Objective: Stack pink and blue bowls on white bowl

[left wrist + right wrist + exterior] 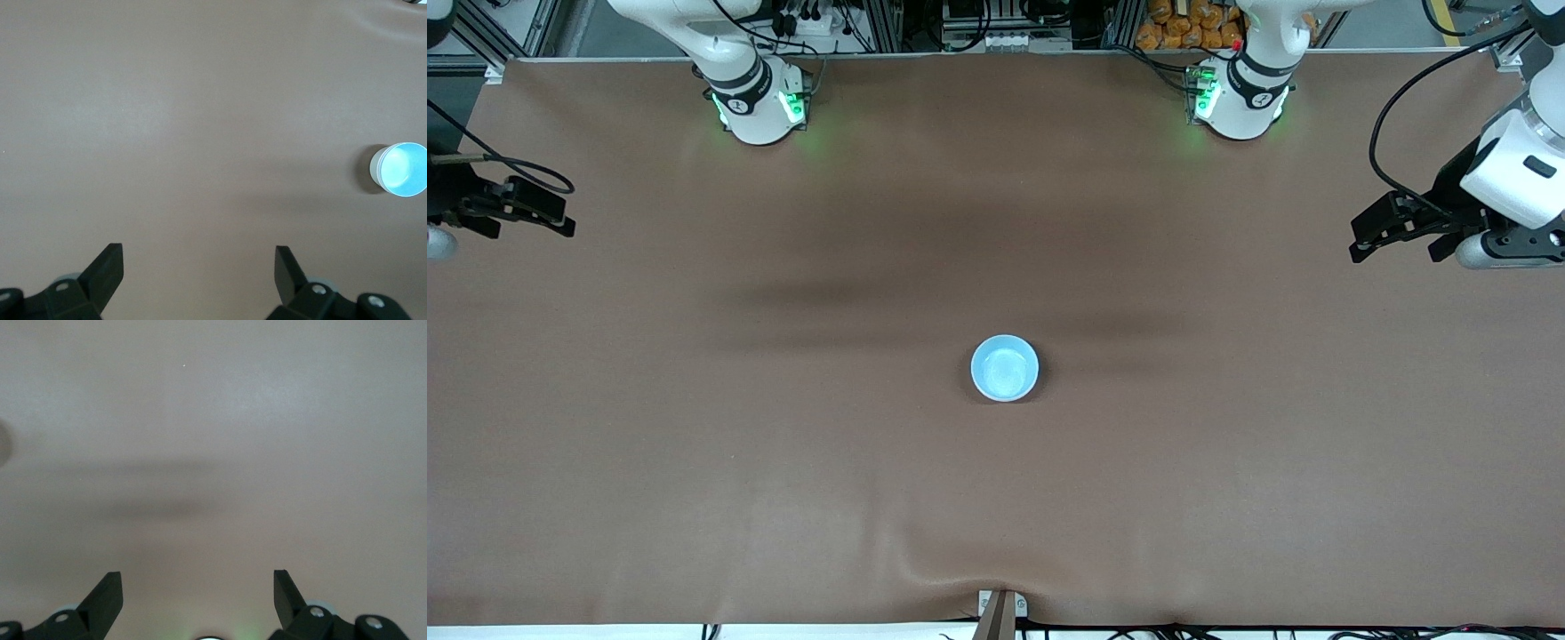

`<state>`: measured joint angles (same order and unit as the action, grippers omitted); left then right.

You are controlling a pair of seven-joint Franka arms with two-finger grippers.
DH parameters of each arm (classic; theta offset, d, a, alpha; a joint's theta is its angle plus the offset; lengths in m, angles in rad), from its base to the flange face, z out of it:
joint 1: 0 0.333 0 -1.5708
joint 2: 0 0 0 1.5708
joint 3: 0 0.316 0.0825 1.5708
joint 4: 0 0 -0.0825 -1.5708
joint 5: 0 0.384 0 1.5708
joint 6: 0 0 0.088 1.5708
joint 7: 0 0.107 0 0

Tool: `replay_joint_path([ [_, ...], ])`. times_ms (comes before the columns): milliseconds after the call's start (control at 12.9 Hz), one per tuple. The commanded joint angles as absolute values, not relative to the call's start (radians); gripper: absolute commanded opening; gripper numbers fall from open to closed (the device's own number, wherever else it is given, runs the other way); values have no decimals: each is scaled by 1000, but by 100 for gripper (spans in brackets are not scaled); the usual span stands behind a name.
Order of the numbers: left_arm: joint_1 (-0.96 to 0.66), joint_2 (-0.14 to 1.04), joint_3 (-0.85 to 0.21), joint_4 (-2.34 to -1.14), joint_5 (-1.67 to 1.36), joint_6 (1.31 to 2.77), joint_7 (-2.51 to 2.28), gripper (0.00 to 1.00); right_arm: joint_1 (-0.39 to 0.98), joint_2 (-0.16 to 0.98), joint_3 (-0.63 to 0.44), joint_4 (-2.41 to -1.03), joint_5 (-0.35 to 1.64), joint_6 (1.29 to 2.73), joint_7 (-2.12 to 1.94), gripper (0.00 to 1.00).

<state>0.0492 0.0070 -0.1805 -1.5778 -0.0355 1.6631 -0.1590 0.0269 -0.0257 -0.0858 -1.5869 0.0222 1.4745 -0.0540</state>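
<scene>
A light blue bowl (1005, 367) stands upright in the middle of the table. In the left wrist view the blue bowl (404, 170) sits above a whitish wall (377, 167), as if nested in the white bowl. No pink bowl shows; it may be hidden inside the stack. My left gripper (1396, 244) hangs open and empty over the left arm's end of the table, well away from the bowl; its own view shows it open (199, 257). My right gripper (560, 218) hangs open and empty over the right arm's end, also open in its own view (198, 580).
The brown table cover (783, 444) has a small ridge at its edge nearest the front camera, by a clamp (1000, 609). The two arm bases (760, 102) stand along the edge farthest from the front camera.
</scene>
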Motion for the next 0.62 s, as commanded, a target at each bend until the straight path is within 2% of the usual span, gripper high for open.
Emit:
replay_joint_path([
  [0,52,14,-186,-1555,-20,1641,-144,100,0,-28,-52,-1545,3,1434,-40,100],
  [543,52,14,-186,-1557,-20,1641,-144,100,0,-25,-52,-1545,3,1450,-41,100],
])
